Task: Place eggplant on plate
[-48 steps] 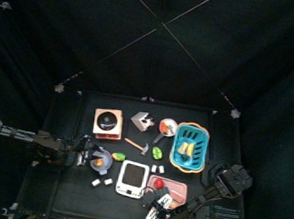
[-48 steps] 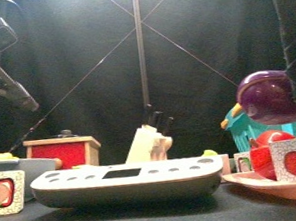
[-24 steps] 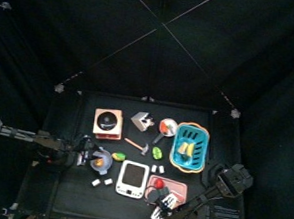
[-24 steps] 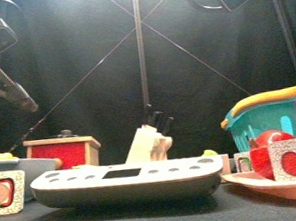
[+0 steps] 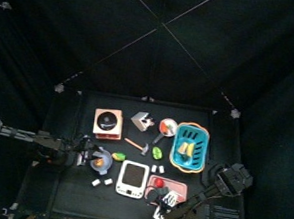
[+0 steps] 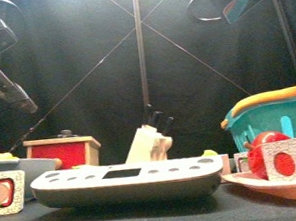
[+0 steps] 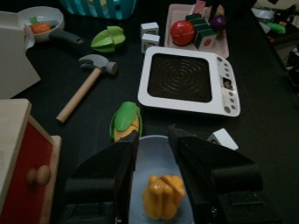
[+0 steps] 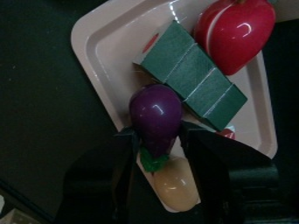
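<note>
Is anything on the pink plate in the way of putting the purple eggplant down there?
Partly. The purple eggplant, between the right gripper fingers, hangs over the pink plate. A green block and red apple fill the middle; a tan piece lies by the edge.

Left black hand [image 7: 156, 157] parted, raised by the counter's left side; right black hand [image 8: 160, 140] clamped, at the front right corner.
</note>
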You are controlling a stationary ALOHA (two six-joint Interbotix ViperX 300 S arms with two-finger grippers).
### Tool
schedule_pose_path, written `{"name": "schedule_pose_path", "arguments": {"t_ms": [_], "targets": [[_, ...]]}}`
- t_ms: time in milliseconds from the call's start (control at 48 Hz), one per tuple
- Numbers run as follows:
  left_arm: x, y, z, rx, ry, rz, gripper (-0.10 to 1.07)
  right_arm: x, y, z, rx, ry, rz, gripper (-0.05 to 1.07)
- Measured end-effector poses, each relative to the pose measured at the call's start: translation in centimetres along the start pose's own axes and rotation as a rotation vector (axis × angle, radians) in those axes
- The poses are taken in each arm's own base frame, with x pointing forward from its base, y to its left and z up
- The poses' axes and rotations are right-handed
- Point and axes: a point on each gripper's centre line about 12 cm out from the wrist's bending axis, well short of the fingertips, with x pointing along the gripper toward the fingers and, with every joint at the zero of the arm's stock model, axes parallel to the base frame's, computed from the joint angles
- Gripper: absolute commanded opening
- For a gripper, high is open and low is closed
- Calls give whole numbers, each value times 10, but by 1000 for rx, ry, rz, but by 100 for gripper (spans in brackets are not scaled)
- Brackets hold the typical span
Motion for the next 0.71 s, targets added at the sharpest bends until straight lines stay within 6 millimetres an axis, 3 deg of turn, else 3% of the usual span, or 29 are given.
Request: {"name": "schedule_pose_path", "arguments": {"t_ms": [438, 708], "targets": [[0, 0, 0, 1, 0, 1, 75, 0, 1, 2, -1, -3, 0, 100], [0, 0, 0, 1, 0, 1, 75, -9, 6, 7, 7, -14, 7, 100]]}}
